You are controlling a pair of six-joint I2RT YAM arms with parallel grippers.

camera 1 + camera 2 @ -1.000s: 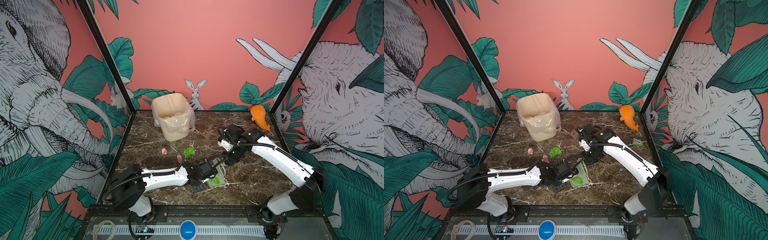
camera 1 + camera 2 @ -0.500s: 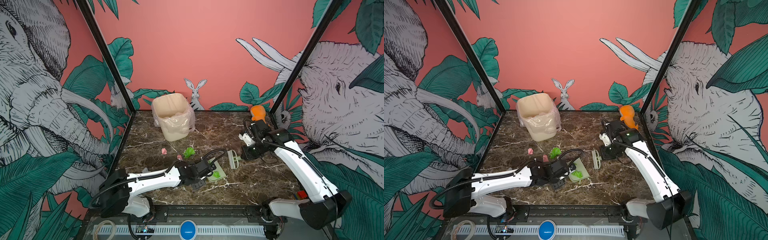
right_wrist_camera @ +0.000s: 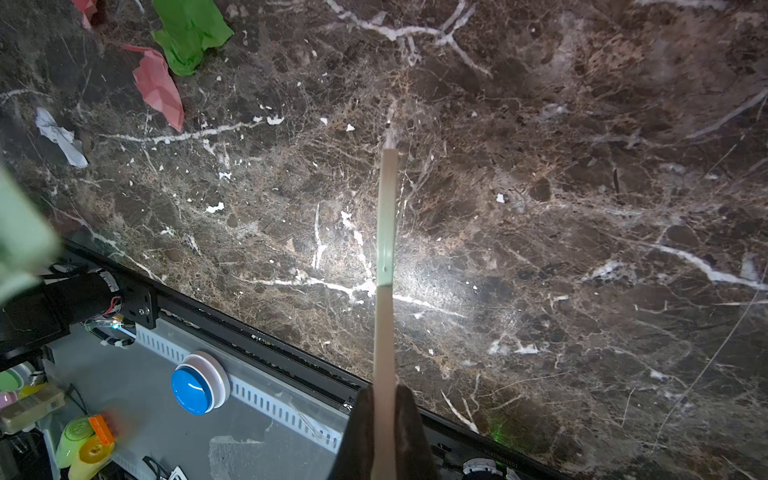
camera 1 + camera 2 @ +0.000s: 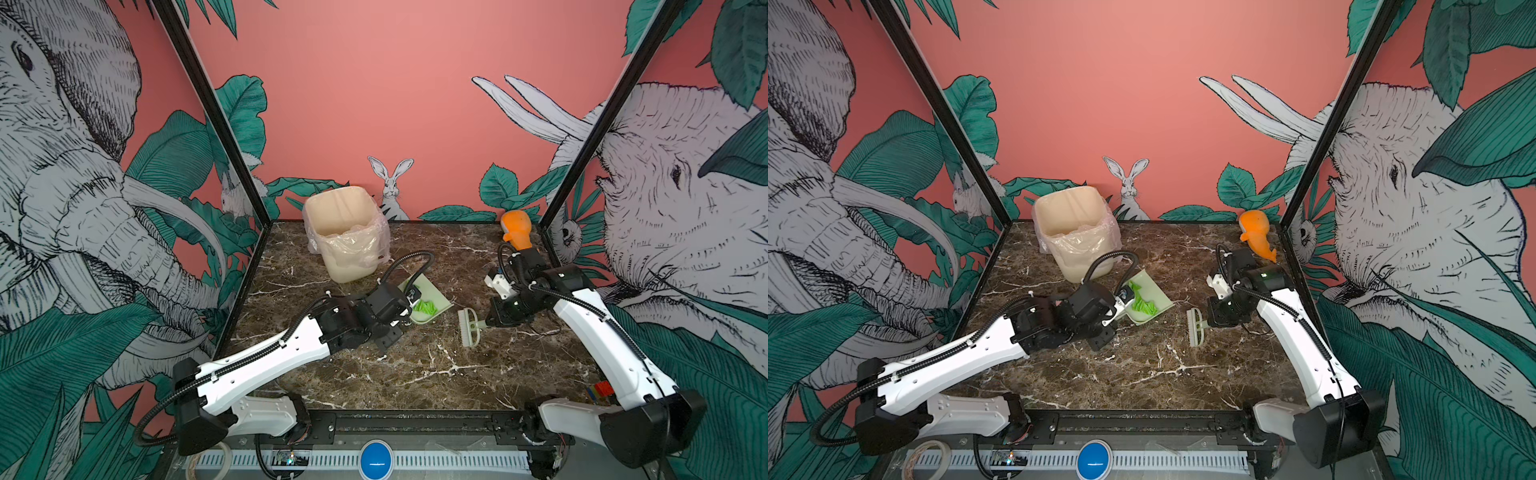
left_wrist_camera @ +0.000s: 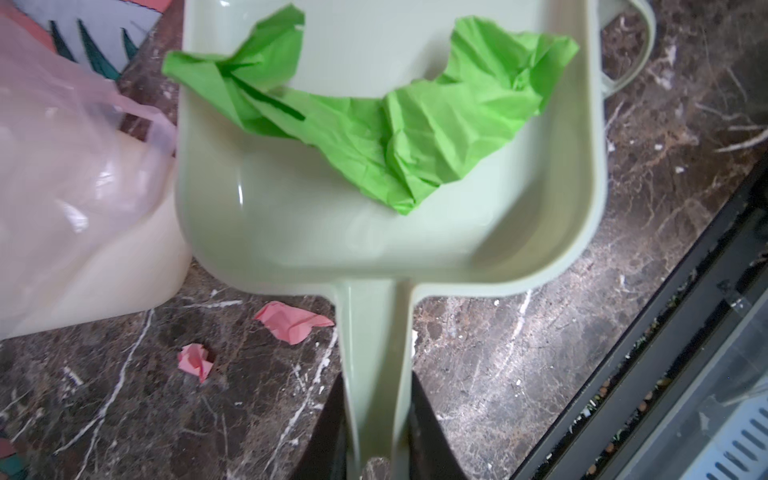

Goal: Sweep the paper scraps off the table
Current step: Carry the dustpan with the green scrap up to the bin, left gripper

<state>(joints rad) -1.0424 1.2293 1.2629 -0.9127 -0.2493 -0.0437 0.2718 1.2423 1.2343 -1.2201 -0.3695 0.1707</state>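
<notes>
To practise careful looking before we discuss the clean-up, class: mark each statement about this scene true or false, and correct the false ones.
1. The left gripper is shut on the handle of the dustpan. True.
2. A pink scrap lies in the dustpan. False: a green scrap lies in it, and the pink scraps lie on the table.
3. The right gripper holds the brush. True.
4. The bin has no liner. False: it has a clear plastic liner.
5. The orange toy sits inside the bin. False: it is at the table's back right corner.
</notes>
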